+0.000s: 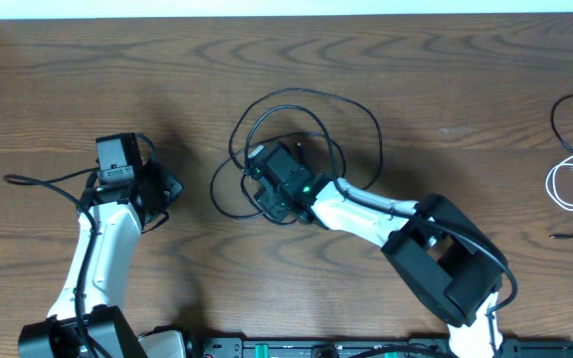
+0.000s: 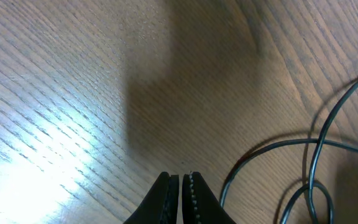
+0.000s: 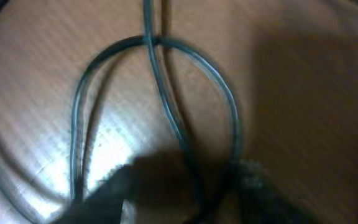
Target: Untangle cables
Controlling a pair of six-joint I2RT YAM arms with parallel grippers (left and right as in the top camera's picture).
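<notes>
Black cables (image 3: 231,106): looped, mid-table (image 1: 68,80). White cable (image 1: 568,185): far right. Left gripper (image 2: 180,198): together, empty. Right gripper (image 1: 265,181): over the loops, state unclear.

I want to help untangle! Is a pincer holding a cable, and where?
Left pincer: shut, holding nothing. Right pincer: down over the black cable loops, but too blurry to tell if it grips one.
</notes>
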